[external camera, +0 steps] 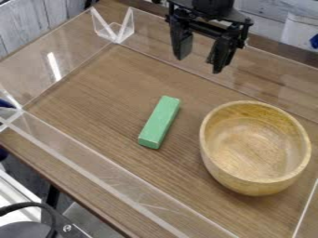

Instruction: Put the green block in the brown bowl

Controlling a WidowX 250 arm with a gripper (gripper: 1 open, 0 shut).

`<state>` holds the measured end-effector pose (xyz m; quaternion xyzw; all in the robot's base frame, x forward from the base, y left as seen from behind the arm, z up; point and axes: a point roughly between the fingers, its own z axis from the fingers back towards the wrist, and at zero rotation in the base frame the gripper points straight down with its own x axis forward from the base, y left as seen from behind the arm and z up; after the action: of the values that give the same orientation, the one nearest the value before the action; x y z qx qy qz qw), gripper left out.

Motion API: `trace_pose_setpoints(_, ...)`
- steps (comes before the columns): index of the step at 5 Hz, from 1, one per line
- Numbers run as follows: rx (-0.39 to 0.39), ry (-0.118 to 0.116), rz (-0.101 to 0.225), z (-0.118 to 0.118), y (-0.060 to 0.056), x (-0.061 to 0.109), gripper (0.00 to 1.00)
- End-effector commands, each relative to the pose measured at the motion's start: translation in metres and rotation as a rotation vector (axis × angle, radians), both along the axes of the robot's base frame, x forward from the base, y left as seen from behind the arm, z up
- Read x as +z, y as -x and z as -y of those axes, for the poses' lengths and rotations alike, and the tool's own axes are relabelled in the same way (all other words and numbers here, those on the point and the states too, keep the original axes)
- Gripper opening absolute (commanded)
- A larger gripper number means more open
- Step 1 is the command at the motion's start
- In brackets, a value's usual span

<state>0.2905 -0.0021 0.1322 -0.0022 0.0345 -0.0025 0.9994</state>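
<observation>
A bright green block (159, 122) lies flat on the wooden table, near the middle, its long side running from upper right to lower left. To its right stands the brown bowl (255, 146), a round light wooden bowl with thick walls, with nothing inside it. My black gripper (203, 52) hangs above the far part of the table, pointing down, with its fingers spread open and nothing between them. It is well apart from both the block and the bowl, above and behind them.
Clear plastic walls (50, 70) fence in the table surface, with a corner piece (114, 26) at the back left. Bare wood (93, 102) lies left of the block.
</observation>
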Motion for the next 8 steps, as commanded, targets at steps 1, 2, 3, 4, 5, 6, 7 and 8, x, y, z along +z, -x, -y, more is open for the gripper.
trace_pose_setpoints(1,-0.002,-0.004,-0.02,-0.005,0.007,-0.007,1.0)
trace_pose_setpoints(2,0.0,-0.012,-0.033,-0.017,0.025,-0.017,1.0)
trace_pose_setpoints(3,0.017,-0.014,-0.025,-0.031,0.041,-0.028,1.0)
trace_pose_setpoints(4,0.028,-0.012,-0.022,-0.044,0.05,-0.039,1.0)
trace_pose_setpoints(5,0.038,-0.005,-0.018,-0.052,0.056,-0.051,1.0)
trace_pose_setpoints(6,0.038,0.0,-0.013,-0.051,0.055,-0.056,1.0)
trace_pose_setpoints(7,0.034,0.008,-0.012,-0.046,0.054,-0.058,1.0)
trace_pose_setpoints(8,0.032,0.016,-0.011,-0.042,0.053,-0.06,1.0)
